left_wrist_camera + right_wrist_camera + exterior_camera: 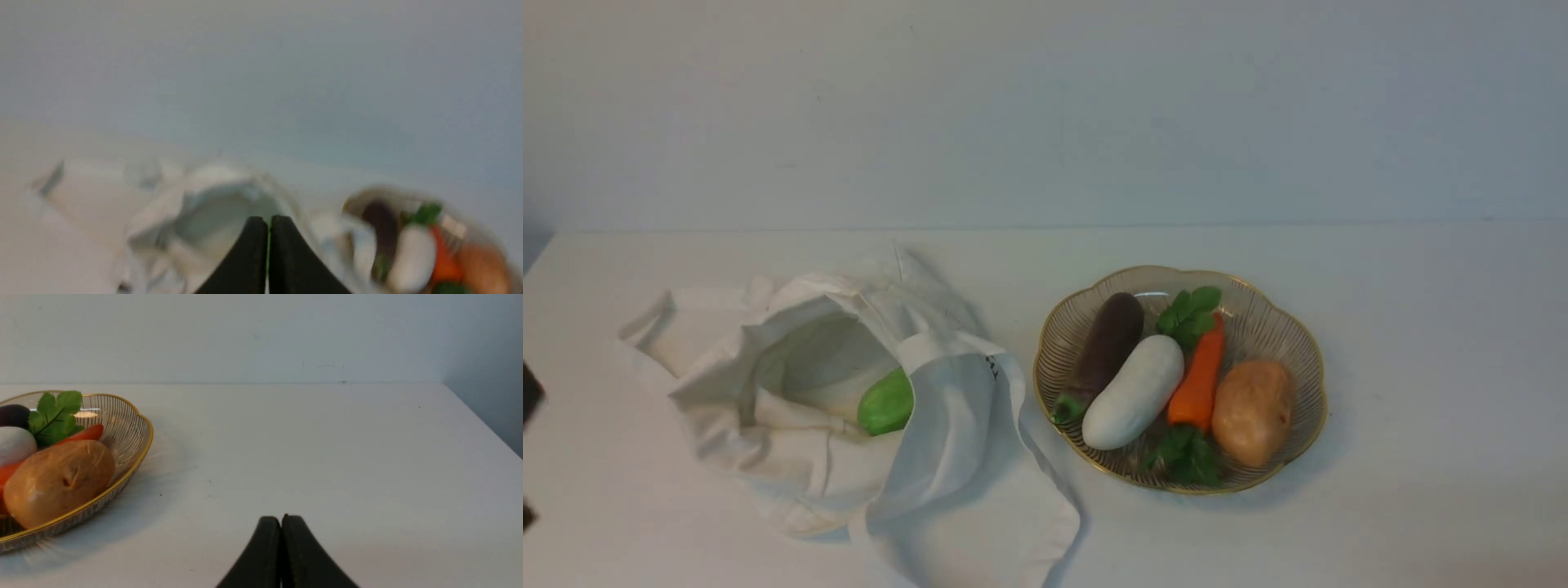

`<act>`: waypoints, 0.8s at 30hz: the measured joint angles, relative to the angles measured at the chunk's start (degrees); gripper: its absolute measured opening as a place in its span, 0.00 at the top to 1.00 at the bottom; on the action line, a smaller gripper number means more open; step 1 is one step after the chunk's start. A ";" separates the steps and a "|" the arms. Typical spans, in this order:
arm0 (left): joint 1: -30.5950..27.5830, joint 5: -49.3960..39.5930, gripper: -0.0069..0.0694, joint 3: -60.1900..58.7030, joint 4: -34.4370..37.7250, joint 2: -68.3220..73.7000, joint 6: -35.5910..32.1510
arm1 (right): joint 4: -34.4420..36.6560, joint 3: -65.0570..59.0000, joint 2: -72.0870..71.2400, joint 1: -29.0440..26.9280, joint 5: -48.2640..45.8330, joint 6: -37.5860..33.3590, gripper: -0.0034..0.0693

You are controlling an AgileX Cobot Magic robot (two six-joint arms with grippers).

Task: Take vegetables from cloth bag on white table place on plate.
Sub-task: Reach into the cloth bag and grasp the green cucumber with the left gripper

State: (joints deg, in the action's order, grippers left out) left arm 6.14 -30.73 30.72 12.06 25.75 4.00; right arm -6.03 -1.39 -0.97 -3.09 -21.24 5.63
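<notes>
Front view: the cloth bag (792, 408) slumps open on the white table (1421, 327), the green vegetable (887, 403) lying in its mouth, half hidden by a fabric fold. Beside it the plate (1319, 384) holds an eggplant (1109, 343), white radish (1135, 392), carrot (1201, 380) and potato (1252, 411) side by side. Left gripper (268, 222), facing the bag, and right gripper (281, 520), over the table near the plate, are both pinched closed, empty.

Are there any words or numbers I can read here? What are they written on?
Small black print on the cloth bag: a few marks only, too small to read.
Plate, white table, wall: no writing shows on any of them.
The left wrist view is too blurred to show any print.
</notes>
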 joint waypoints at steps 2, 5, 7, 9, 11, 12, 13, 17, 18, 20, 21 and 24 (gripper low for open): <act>0.00 -9.46 0.92 4.71 -0.09 8.79 -7.14 | 0.00 0.00 0.00 0.00 0.00 0.00 0.97; 0.00 -15.95 0.92 9.31 0.68 19.41 -15.79 | 0.00 0.00 0.00 0.00 0.00 0.00 0.97; 0.00 -18.20 0.92 12.55 1.58 25.72 -21.77 | 0.00 0.00 0.00 0.00 0.00 0.00 0.97; 0.00 -18.59 0.92 15.48 2.69 32.24 -27.08 | 0.00 0.00 0.00 0.00 0.00 0.00 0.97; 0.00 -18.59 0.92 17.44 3.41 36.45 -29.83 | 0.00 0.00 0.00 0.00 0.00 0.00 0.97; 0.00 -18.59 0.92 19.26 4.19 40.38 -33.00 | 0.00 0.00 0.00 0.00 0.00 0.00 0.97; 0.00 -18.53 0.92 20.20 4.89 42.99 -34.39 | 0.00 0.00 0.00 0.00 0.00 0.00 0.97; 0.00 -17.16 0.92 23.48 9.25 51.35 -41.09 | 0.00 0.00 0.00 0.00 0.00 0.00 0.97; 0.00 -16.27 0.92 23.85 10.50 52.95 -42.70 | 0.00 0.00 0.00 0.00 0.00 0.00 0.97; 0.00 -13.09 0.91 24.15 13.18 55.90 -46.19 | 0.00 0.00 0.00 0.00 0.00 0.00 0.97; 0.00 -11.91 0.91 24.20 14.25 57.11 -47.20 | 0.00 0.00 0.00 0.00 0.00 0.00 0.97; 0.00 -8.15 0.87 24.20 16.18 59.92 -49.75 | 0.00 0.00 0.00 0.00 0.00 0.00 0.97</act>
State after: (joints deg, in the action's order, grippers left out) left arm 6.14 -38.88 54.93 28.24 85.66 -45.75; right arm -6.03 -1.39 -0.97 -3.09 -21.24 5.63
